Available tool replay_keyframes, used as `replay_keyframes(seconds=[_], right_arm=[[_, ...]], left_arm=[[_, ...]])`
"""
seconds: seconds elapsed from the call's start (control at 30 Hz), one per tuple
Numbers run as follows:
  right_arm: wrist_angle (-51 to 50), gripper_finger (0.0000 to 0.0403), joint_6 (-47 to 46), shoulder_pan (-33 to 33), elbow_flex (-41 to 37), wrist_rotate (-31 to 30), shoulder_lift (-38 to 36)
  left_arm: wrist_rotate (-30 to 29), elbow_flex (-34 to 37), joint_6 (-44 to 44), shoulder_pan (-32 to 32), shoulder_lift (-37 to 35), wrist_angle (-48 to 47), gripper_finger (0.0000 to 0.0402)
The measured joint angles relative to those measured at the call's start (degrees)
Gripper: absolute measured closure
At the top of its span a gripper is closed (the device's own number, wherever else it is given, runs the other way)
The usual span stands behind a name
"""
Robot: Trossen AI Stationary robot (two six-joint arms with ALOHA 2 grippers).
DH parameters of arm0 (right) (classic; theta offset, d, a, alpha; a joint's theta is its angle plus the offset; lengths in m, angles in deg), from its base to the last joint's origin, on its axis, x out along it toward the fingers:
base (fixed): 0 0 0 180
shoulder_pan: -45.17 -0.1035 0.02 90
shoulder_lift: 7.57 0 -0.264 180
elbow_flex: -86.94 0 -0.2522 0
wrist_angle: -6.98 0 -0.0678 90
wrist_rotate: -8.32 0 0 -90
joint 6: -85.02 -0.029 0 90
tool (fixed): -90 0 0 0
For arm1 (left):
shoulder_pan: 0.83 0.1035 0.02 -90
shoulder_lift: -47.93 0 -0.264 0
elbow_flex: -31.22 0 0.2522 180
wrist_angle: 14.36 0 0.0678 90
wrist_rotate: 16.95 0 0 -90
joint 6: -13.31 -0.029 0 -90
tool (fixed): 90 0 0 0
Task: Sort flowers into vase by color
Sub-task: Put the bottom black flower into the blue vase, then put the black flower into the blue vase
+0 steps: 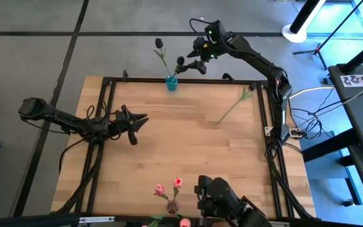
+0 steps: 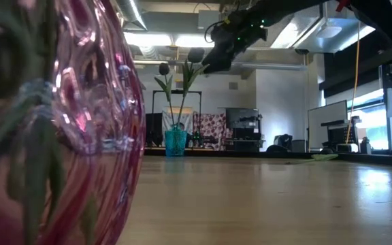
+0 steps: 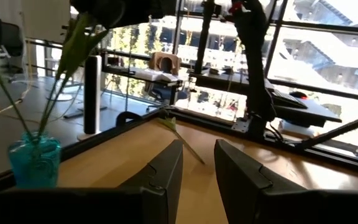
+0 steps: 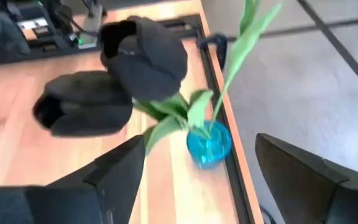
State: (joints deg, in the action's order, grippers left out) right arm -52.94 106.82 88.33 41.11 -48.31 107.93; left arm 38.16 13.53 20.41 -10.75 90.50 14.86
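High view: right hand [image 1: 191,63] spread open, empty, just beside dark flowers [image 1: 161,45] in blue vase [image 1: 171,82] at far bench [image 1: 188,145] edge; loose flower [image 1: 235,104] lying near right rail; pink flowers [image 1: 169,186] in near vase; left hand [image 1: 134,123] idle, part-open, empty.
Low view: only here pink vase [image 2: 53,122] close up.
Right wrist view: dark heads [image 4: 142,56] above blue vase.
Handling: light, limp, bruisable; pinch mid-stem.

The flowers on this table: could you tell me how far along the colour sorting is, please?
Done: dark flowers stand in the blue vase, pink flowers in the pink vase. In hand: nothing; the right gripper hovers beside the blue vase with jaws open, and the left gripper waits over the table's left side, empty. Left: one flower lies near the right edge, its head colour unclear.
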Motion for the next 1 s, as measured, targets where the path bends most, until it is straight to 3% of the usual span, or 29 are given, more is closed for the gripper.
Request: replay_keyframes(seconds=[0.13,0.23,0.4,0.53,0.77,0.87,1.0], right_arm=[[-11.33,0.0097,0.81,0.0,3.45,-2.89,0.0],[-20.59,0.01,-0.64,0.17,4.33,-8.81,-0.34],[-30.19,0.012,-9.2,2.57,-0.55,-13.69,-2.9],[-26.89,0.0139,-18.42,3.89,-14.05,-19.75,-8.0],[-9.46,0.0174,-40.8,6.42,-44.55,-36.37,-17.12],[-9.46,0.0187,-47.0,8.91,-52.32,-40.36,-17.18],[-1.25,0.0205,-54.44,12.54,-58.74,-45.57,-17.2]], left_arm=[[0.04,0.0,-0.2,-2.19,-0.02,-0.09,0.0312],[0.08,0.0,-0.21,-4.0,-0.01,-0.35,0.0312],[0.04,0.0,-0.23,-7.09,-0.02,-0.48,0.0312],[0.05,0.0,-0.23,-9.53,0.0,-0.75,0.0312],[0.06,0.0,-0.1,-11.89,0.02,-1.6,0.0312],[0.06,0.0,1.68,-11.88,0.04,-3.21,0.0312],[0.24,0.0,4.6,-11.88,0.07,-5.86,0.0312]])
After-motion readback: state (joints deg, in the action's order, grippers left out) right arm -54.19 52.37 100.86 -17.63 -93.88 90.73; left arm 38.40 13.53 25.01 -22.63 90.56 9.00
